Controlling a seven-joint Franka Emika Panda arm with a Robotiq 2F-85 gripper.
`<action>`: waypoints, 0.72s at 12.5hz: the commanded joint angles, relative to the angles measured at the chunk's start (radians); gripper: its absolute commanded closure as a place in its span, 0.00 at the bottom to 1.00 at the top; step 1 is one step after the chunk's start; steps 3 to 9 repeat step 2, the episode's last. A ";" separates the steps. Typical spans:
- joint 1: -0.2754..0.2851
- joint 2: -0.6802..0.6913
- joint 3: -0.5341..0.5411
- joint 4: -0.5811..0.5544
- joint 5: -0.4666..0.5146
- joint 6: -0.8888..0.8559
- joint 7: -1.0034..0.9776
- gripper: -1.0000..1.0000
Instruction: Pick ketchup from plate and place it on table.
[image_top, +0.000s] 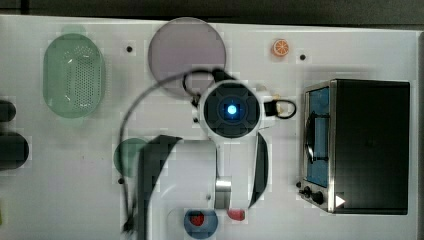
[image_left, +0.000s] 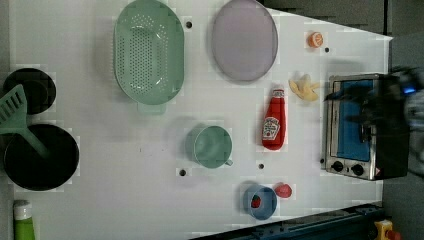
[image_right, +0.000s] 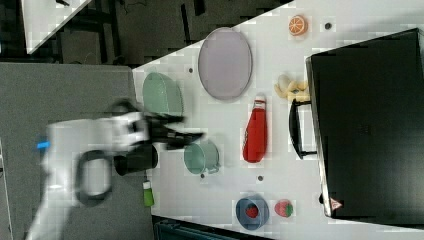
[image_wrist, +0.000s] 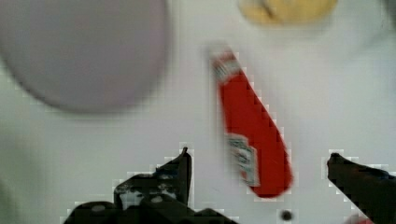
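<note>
Jaws (image_wrist: 259, 158) spread wide, nothing between the pads, not touching anything. In the wrist view the two dark fingers (image_wrist: 177, 175) stand well apart with the ketchup (image_wrist: 250, 140) lying on the white tabletop (image_wrist: 116, 135) below the gap, base end between the two tips, cap end pointing away from them. Bottle lies on its side, label up, roughly square to the line between the tips. It sits nearer the middle of the gap than either finger.

Plate (image_wrist: 79, 51) is off to one side beyond the jaws, apart from the ketchup, bare. Pale yellow piece (image_wrist: 287, 9) lies past the cap end, further from the jaws.

Left view: ketchup (image_left: 274, 120) flat on the tabletop (image_left: 100, 165), cap toward the plate (image_left: 244, 46), a clear strip of white between them. Green cup (image_left: 212, 146) beside the bottle, toaster oven (image_left: 357, 127) on its other side, blue bowl (image_left: 260, 201) past its base. Green colander (image_left: 148, 52) next to the plate.

Right view: ketchup (image_right: 255, 132) also off the plate (image_right: 225, 62), on the tabletop; arm blurred at the right view's left.

Top view: arm's wrist (image_top: 231, 109) covers the bottle's spot, just beside the plate (image_top: 185, 47) edge.
</note>
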 joint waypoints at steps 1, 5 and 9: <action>-0.007 -0.096 0.016 0.140 -0.001 -0.197 0.203 0.00; -0.007 -0.112 0.017 0.179 -0.001 -0.292 0.219 0.00; -0.007 -0.112 0.017 0.179 -0.001 -0.292 0.219 0.00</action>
